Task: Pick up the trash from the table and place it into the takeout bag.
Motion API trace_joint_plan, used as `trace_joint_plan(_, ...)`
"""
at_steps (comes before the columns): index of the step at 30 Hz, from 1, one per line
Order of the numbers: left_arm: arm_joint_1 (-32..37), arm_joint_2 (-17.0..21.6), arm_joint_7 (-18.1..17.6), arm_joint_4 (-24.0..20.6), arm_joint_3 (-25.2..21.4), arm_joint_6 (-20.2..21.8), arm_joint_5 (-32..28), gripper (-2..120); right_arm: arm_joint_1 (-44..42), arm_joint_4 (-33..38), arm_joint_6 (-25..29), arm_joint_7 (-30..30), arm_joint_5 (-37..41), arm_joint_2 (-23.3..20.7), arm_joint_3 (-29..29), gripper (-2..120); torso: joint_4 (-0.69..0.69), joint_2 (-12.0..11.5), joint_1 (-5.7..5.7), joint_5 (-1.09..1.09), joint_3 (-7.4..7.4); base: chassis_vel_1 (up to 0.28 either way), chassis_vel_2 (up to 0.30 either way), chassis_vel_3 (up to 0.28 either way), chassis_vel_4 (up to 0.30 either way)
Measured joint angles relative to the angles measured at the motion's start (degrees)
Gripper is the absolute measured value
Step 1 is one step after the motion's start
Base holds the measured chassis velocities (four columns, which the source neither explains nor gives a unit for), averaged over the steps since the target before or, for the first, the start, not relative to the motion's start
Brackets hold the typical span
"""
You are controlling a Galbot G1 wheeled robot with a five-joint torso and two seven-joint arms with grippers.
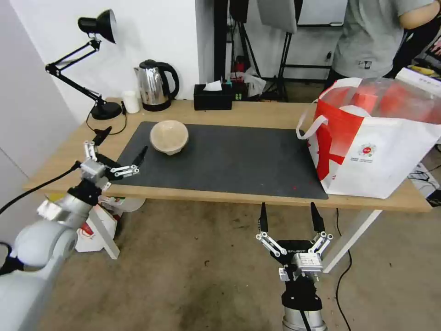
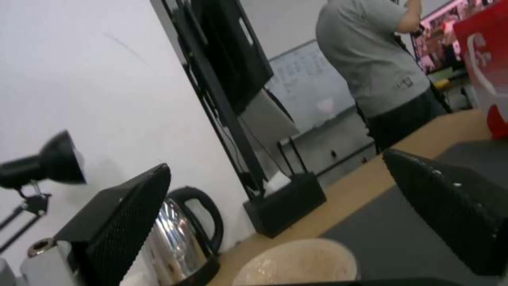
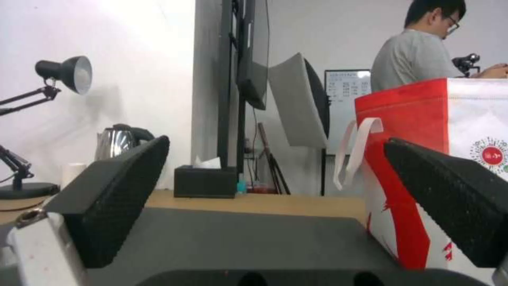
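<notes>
The left gripper (image 1: 120, 148), fingers spread and empty, hovers just short of the beige paper-pulp bowl (image 1: 169, 136), judged the last piece bound for the takeout bag (image 1: 381, 147); next it must straddle the rim. The right gripper (image 1: 290, 217) waits open in front of the table (image 1: 257, 115) edge.

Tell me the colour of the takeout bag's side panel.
Red, on the otherwise white takeout bag with white loop handles; the head view shows it best.

From the head we look forward and down over the table (image 1: 257, 115). Our left wrist camera sits low past the left gripper (image 2: 285, 198), tilted, close to the beige bowl (image 2: 299, 262). Our right wrist camera looks level across the mat (image 3: 238, 234). All three share the takeout bag (image 3: 423, 131).
</notes>
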Motion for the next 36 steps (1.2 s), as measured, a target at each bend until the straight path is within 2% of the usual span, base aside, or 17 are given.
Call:
trace_joint_plan(3,-2.06,2.71,-0.02,2.04,1.63,0.53,-1.21,100,0.00,0.02,0.00,0.00,0.00,0.00,-0.01,100,0.00,0.00,0.00,0.00,0.00,0.000,0.000,0.000,0.000)
trace_joint_plan(5,-2.06,2.71,-0.02,2.04,1.63,0.53,-1.21,100,0.00,0.02,0.00,0.00,0.00,0.00,-0.01,100,0.00,0.00,0.00,0.00,0.00,0.000,0.000,0.000,0.000)
trace_joint_plan(6,-3.21,4.15,-0.02,3.42,2.70,0.70,-1.72,100,0.00,0.03,0.00,0.00,0.00,0.00,-0.01,100,0.00,0.00,0.01,0.00,0.00,0.000,0.000,0.000,0.000)
trace_joint_plan(13,-5.34,7.81,-0.02,5.47,5.77,2.05,-4.36,100,0.01,0.03,0.00,0.00,0.02,0.00,0.00,100,0.00,0.00,0.00,0.00,0.00,0.000,0.000,0.000,0.000)
trace_joint_plan(19,-7.45,8.99,-0.02,7.82,7.18,2.15,-4.53,100,0.00,0.03,0.00,-0.01,0.03,0.00,-0.01,100,0.00,0.00,0.00,0.00,0.00,0.000,0.000,0.000,0.000)
trace_joint_plan(23,-9.70,9.73,0.30,10.80,8.28,0.50,-1.70,100,0.00,0.03,0.00,-0.01,0.03,0.00,-0.01,100,-0.01,0.00,0.00,-0.01,0.00,0.000,0.000,0.000,0.000)
trace_joint_plan(26,-12.19,10.90,2.24,13.91,8.93,-2.38,4.15,100,0.01,0.04,0.00,-0.01,0.03,0.00,-0.01,100,0.00,0.00,0.00,0.00,0.00,0.000,0.000,0.000,0.000)
trace_joint_plan(28,-12.75,11.32,2.49,14.42,9.27,-2.71,4.81,100,0.00,0.03,-0.01,-0.01,0.04,0.00,-0.01,100,0.00,0.00,0.00,-0.01,0.00,0.000,0.000,0.000,0.000)
trace_joint_plan(32,-15.64,12.79,3.19,16.10,11.53,-3.52,6.54,100,0.00,0.04,0.00,-0.01,0.03,0.00,-0.01,100,0.00,0.00,0.00,0.00,0.00,0.000,0.000,0.000,0.000)
trace_joint_plan(36,-19.53,13.12,4.26,18.18,15.94,-4.53,8.81,100,0.00,0.04,0.00,-0.01,0.04,0.00,-0.01,100,-0.01,0.00,-0.01,0.00,0.00,0.000,0.000,0.000,0.000)
